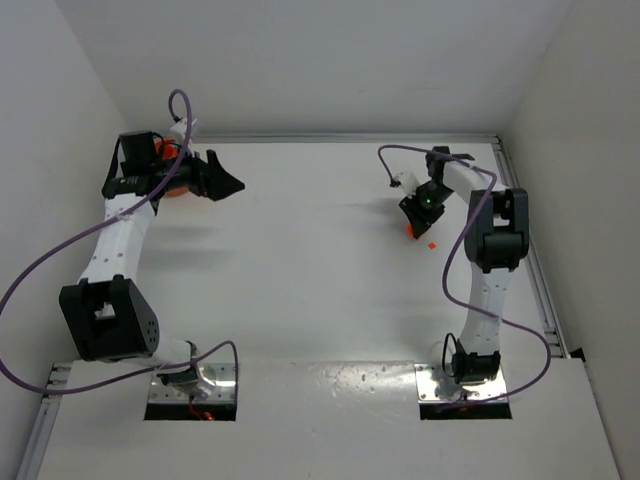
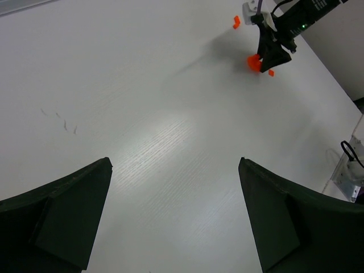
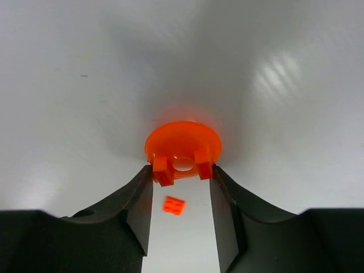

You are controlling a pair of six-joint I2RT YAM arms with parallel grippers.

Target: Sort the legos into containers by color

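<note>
Orange is the only lego colour seen here. The right gripper (image 3: 182, 173) has its jaws closed part way. Each finger (image 3: 133, 216) seems to touch one of the two square lugs on a round piece (image 3: 183, 142) at the centre of the right wrist view. It looks like a grip on this piece, but how firm it is cannot be told. The left gripper (image 2: 176, 222) is wide open and holds nothing; it hangs at the upper left of the top view.

To do this step well, the fingers should press both lugs evenly, so that the piece does not turn or slip out when lifted. The lift should probably go straight up and slowly, because the lugs are small and give little surface.

One loose brick (image 3: 174, 205) lies on the table (image 3: 85, 85) between the fingers, lower in the frame than their tips and apart from the round piece. It touches neither finger, so a clean lift should leave it behind. In the left wrist view another orange bit (image 2: 236, 22) lies at the upper right, near the right gripper but apart from it. An orange shape (image 1: 170, 192) shows under the left arm in the top view; it is mostly hidden, perhaps a bowl.
</note>
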